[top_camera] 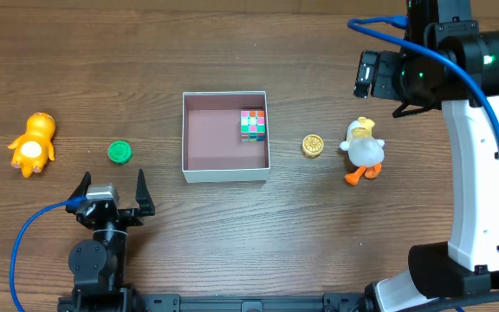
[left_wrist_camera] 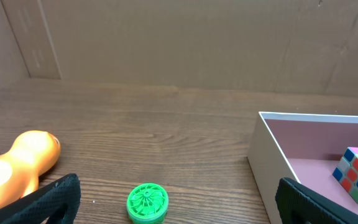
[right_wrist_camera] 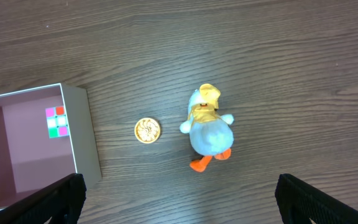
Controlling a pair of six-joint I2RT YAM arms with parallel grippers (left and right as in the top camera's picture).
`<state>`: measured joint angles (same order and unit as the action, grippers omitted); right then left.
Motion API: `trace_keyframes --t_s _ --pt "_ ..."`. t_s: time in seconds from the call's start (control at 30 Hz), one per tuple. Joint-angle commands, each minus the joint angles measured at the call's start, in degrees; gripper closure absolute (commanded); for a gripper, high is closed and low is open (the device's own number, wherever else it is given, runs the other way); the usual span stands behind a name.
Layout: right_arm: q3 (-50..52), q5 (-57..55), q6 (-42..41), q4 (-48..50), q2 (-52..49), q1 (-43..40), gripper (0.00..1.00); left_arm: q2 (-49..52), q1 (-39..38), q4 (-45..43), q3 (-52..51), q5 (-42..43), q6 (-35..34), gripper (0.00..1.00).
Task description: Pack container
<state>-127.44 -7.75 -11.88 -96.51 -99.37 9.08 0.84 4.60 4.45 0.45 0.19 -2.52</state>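
Left gripper (top_camera: 112, 178) is hanging w/ jaws spread wide, empty, near green cap (top_camera: 119, 152). Right gripper (right_wrist_camera: 180, 199) is hovering above duck (right_wrist_camera: 207, 129) & gold coin (right_wrist_camera: 146, 130), jaws also spread, gripping nothing. Container (top_camera: 225, 174) is sitting mid-table, colourful cube (top_camera: 252, 125) resting in its far-right corner.

The table (top_camera: 258, 225) is dark brown wood with long thin lines in it. A plain light brown wall (left_wrist_camera: 185, 43) stands behind it.

Overhead straight down, left wrist low, level, right wrist downward, container (top_camera: 210, 139) shared
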Motion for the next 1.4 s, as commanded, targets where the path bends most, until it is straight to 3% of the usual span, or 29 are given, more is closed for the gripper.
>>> trace_keyframes --t_s 0.0,0.33,0.8,1.37 --pt "-0.2 -2.4 0.3 0.1 0.5 -0.2 0.00 -0.6 0.2 0.0 -0.2 -0.4 1.2 0.00" --pt "3.5 -3.8 -0.1 -0.3 0.2 -0.2 0.00 -0.6 0.2 0.0 -0.2 -0.4 1.2 0.00" --pt "19.6 -3.8 -0.3 3.0 0.2 -0.2 0.00 -0.6 0.2 0.0 -0.2 -0.4 1.2 0.00" --pt "39.1 -3.8 0.0 22.5 0.2 -0.2 0.00 -0.6 0.2 0.0 -0.2 -0.4 1.2 0.00"
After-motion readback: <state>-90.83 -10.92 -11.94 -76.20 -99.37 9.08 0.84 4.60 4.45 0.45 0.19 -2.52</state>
